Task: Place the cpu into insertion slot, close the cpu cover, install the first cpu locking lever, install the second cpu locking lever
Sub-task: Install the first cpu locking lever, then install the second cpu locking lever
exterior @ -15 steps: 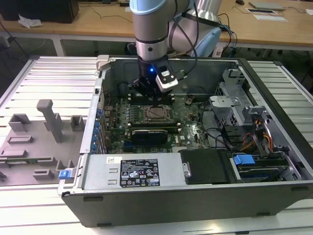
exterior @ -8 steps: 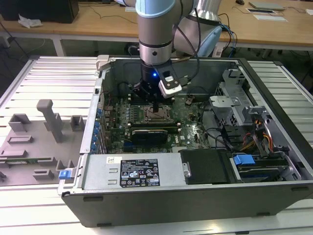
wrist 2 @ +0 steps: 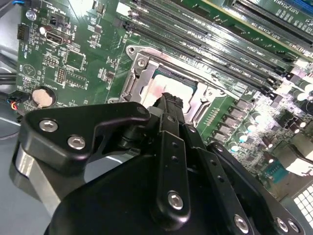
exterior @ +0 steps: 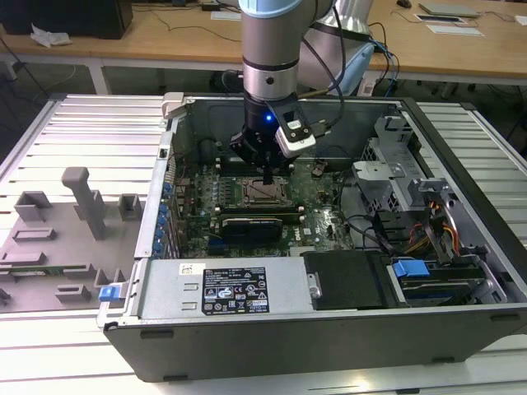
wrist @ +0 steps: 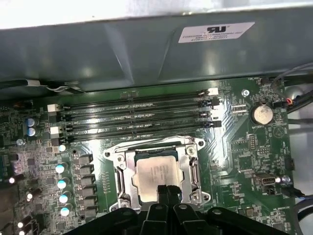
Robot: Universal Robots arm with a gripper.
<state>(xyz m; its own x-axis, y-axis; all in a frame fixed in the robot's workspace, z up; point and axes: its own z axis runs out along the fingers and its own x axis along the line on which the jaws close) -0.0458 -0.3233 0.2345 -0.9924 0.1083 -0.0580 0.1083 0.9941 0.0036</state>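
Fig.: cpu (wrist: 155, 174) sits in insertion slot (wrist: 156, 153), cpu cover (wrist: 124, 174) lying down around it. Jaws pressed together, tips at cpu's edge. Risk: tips may skid, scoring cpu or board (wrist: 234, 156). First wrist view shows most of slot; second wrist view hides half behind linkage (wrist 2: 166, 161); exterior view adds pc case (exterior: 329, 329).

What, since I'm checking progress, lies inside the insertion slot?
The cpu lies inside the insertion slot, its pale top showing through the window of the cpu cover. The shut fingers of the gripper hide one edge; whatever lies beneath the cpu is covered.
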